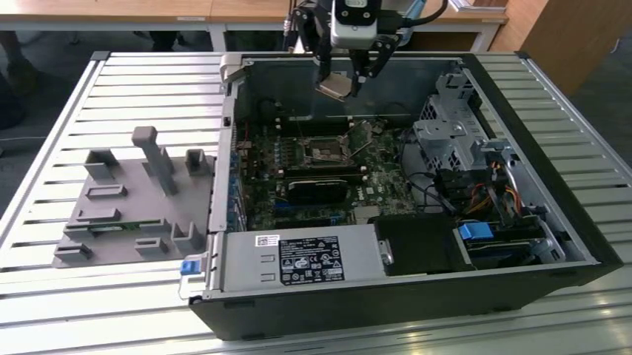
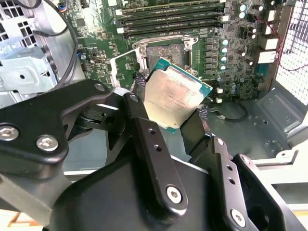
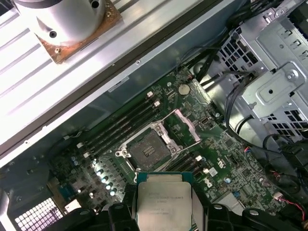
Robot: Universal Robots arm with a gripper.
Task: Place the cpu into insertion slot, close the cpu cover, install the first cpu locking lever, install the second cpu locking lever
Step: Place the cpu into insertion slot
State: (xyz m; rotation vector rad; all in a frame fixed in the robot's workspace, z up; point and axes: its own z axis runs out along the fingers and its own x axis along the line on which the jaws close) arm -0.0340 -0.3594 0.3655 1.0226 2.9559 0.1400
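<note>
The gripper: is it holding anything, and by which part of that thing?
Yes. The gripper holds the cpu, clamped between its fingers by two opposite edges, leaving the metal top uncovered.

cpu above insertion slot

Slatted metal tabletop. An open black computer case is laid on it; a grey moulded fixture is set just beside the case.
</note>
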